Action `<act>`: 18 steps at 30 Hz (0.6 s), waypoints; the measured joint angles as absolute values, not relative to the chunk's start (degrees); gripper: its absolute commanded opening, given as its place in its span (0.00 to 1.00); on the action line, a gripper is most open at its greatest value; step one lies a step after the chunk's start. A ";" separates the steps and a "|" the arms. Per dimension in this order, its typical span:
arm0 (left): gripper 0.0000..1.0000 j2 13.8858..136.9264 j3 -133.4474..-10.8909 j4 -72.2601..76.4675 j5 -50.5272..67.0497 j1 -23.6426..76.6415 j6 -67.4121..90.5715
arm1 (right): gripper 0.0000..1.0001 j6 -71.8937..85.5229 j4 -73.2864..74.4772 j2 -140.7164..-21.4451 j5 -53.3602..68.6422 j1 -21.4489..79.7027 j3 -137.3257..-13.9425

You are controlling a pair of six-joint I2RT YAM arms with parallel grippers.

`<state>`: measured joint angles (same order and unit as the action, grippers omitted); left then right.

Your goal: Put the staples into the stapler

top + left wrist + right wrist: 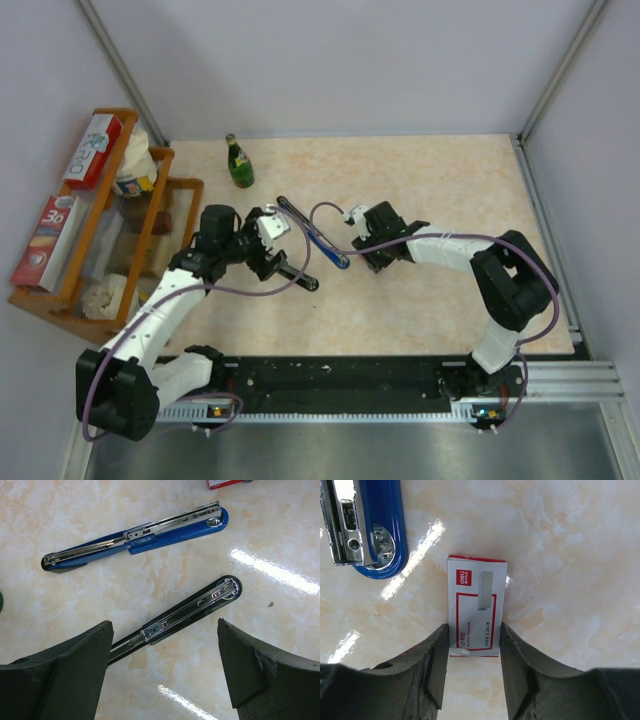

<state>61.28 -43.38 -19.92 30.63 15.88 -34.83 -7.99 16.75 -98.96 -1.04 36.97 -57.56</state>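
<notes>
Two jaws stand wide apart and empty on your left gripper [165, 630], which hangs over the black stapler [190, 612], opened flat just left of the blue stapler [375, 525]. Just right of the blue stapler's rounded end lies the staples box [476, 605], a small flat white carton with a red top edge, a red-outlined label and a grey staple-strip picture. Your right gripper [474, 652] has its jaws pressed against the box's two long sides.
</notes>
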 measured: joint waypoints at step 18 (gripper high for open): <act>0.88 66.72 -49.65 -17.32 34.59 15.88 -29.10 | 0.40 -10.74 16.29 -93.10 1.65 35.79 -56.64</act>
<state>66.72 -49.65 -17.32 34.59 15.88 -29.10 -10.74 16.29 -93.10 1.65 35.79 -56.64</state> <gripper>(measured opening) 0.885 0.405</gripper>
